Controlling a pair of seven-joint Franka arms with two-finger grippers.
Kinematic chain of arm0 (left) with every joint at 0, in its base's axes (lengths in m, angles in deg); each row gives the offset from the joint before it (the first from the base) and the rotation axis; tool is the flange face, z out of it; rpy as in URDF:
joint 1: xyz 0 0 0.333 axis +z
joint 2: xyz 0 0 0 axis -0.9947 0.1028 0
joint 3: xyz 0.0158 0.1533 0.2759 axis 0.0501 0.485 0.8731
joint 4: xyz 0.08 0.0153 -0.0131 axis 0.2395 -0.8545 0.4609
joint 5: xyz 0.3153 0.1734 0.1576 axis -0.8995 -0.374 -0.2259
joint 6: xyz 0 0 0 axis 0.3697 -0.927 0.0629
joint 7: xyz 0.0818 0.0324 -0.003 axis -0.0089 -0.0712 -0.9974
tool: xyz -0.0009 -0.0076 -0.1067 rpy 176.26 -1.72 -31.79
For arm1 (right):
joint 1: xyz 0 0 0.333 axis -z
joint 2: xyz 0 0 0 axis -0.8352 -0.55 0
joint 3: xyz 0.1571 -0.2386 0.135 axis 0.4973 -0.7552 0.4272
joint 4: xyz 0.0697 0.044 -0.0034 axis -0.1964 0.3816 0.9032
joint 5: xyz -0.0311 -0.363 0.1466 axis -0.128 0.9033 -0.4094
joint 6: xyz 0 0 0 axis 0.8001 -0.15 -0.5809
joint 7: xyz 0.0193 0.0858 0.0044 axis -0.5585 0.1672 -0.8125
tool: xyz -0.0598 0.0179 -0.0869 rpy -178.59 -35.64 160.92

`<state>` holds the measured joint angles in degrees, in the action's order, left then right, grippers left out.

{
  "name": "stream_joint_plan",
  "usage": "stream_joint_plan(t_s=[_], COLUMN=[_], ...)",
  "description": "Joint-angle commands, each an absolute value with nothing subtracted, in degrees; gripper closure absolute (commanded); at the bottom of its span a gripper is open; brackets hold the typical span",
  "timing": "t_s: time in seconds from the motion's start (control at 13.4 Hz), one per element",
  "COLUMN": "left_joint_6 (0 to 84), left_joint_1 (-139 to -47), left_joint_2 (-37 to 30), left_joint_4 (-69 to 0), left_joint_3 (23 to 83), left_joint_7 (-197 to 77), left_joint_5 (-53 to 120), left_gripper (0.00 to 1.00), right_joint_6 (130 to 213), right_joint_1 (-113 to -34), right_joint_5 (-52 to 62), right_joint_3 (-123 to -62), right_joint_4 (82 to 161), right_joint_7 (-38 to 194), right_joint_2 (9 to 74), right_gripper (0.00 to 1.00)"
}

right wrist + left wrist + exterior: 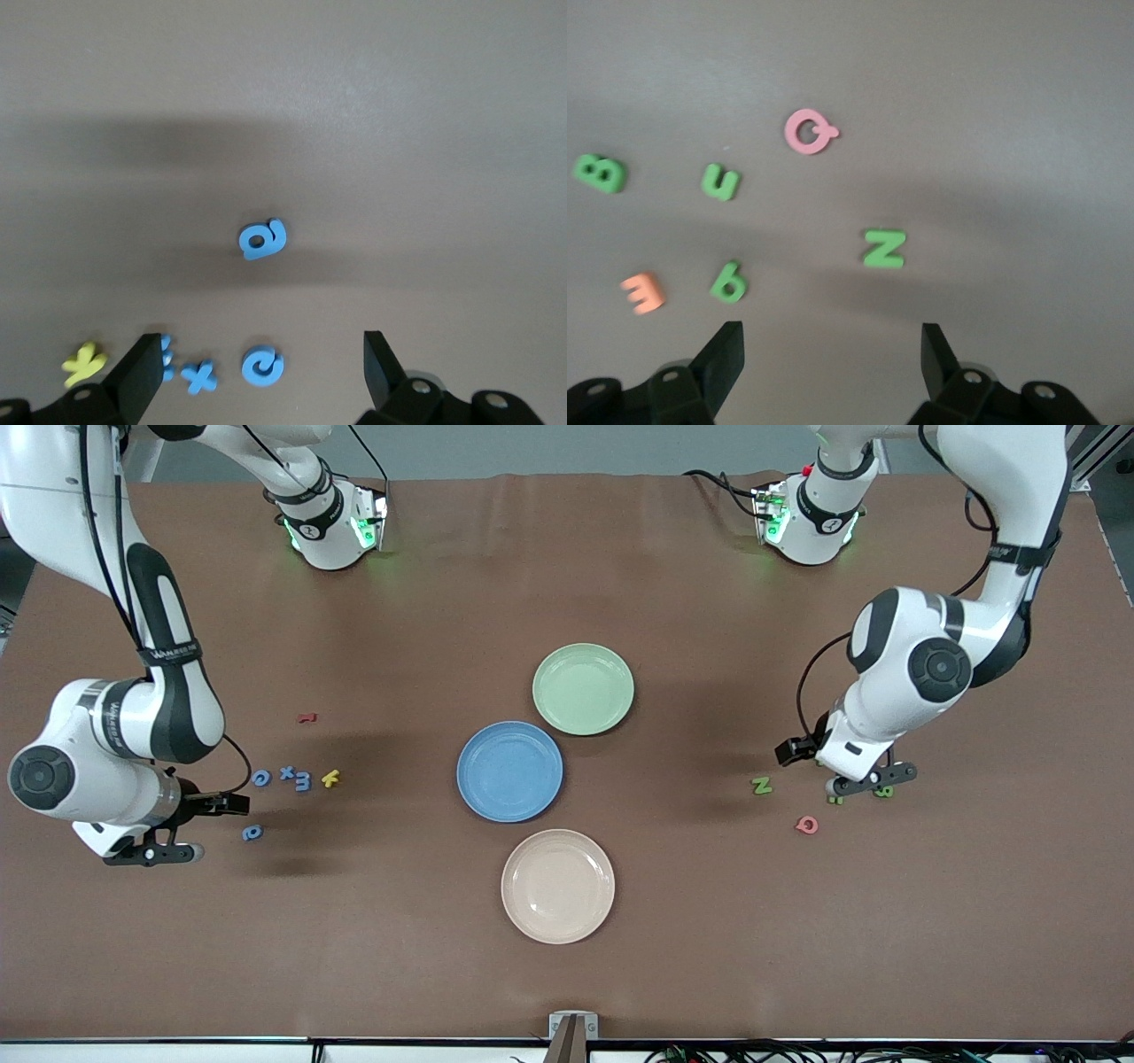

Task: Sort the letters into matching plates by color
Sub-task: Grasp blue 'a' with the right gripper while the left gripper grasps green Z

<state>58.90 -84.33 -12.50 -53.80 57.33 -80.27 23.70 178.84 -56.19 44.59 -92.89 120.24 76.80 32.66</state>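
Left tool (pixel 831 359), jaws apart, hides several small green foam letters (pixel 882 791) in front view. Right tool (pixel 257 372), apart, shows beside one blue foam letter (pixel 166 361).

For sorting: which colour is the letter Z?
Green; the letter Z shows best in the left wrist view.
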Motion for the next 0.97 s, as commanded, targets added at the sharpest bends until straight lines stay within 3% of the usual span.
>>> stream_joint_plan(t_s=[0.0, 0.45, 0.9], left_joint_6=[63.04, 65.87, 67.44], left_joint_1=[-85.24, -86.73, -86.82], left_joint_2=[-8.63, -4.4, -0.53], left_joint_4=[-52.67, -52.23, -50.21], left_joint_3=[57.25, 57.52, 57.52], left_joint_7=[-82.44, -84.2, -84.55], left_joint_5=[22.51, 21.55, 21.02], left_gripper=[0.15, 0.34, 0.36], right_joint_6=[182.04, 187.23, 190.48], right_joint_1=[-55.32, -54.88, -54.61], right_joint_5=[43.67, 39.01, 39.01], right_joint_3=[-92.12, -92.12, -92.21], right_joint_4=[121.06, 120.89, 119.74], right_joint_7=[76.08, 74.6, 72.3], right_joint_2=[30.79, 26.57, 23.58], right_gripper=[0.0, 0.01, 0.03])
